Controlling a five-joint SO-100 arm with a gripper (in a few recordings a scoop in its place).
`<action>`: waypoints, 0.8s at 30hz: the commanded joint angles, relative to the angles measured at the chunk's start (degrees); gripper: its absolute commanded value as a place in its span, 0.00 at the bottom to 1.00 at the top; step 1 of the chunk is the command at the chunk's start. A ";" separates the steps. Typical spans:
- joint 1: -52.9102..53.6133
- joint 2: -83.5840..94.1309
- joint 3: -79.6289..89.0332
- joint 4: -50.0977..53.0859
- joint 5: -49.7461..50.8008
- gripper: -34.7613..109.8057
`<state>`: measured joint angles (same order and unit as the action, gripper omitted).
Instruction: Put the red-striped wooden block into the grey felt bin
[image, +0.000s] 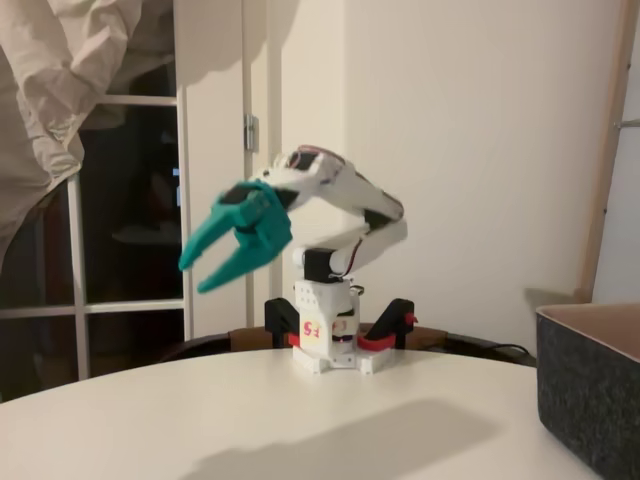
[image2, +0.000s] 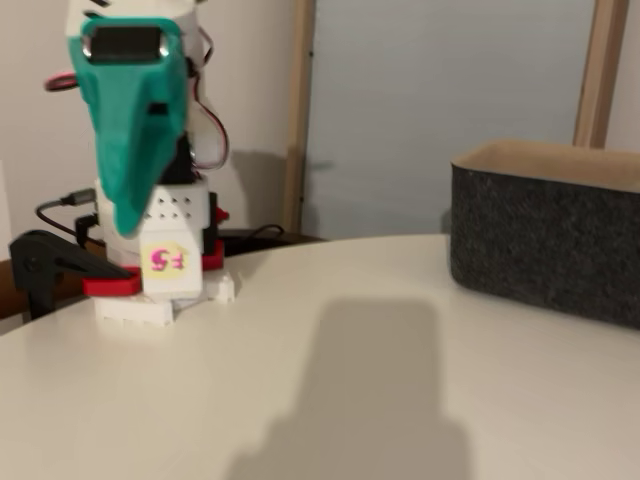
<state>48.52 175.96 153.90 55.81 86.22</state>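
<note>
grey felt bin (image: 590, 385) sits at the right table (image: 300, 420) edge; my teal pincer (image: 205, 272) hangs high over the table, fingers nearly shut, holding nothing.

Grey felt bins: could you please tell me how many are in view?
1. The grey felt bin stands at the table's right edge in both fixed views.

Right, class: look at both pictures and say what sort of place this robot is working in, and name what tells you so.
Probably a room in a home, not a lab. Signs: a round white table, a glazed door dark with night behind the arm, and a grey felt bin of the household storage kind.
</note>
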 joint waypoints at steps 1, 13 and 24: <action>0.88 7.03 6.94 0.79 0.18 0.29; 0.62 16.70 25.75 0.79 -1.32 0.25; 0.09 16.96 26.28 2.64 -0.62 0.24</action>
<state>48.52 190.63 179.47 56.43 85.25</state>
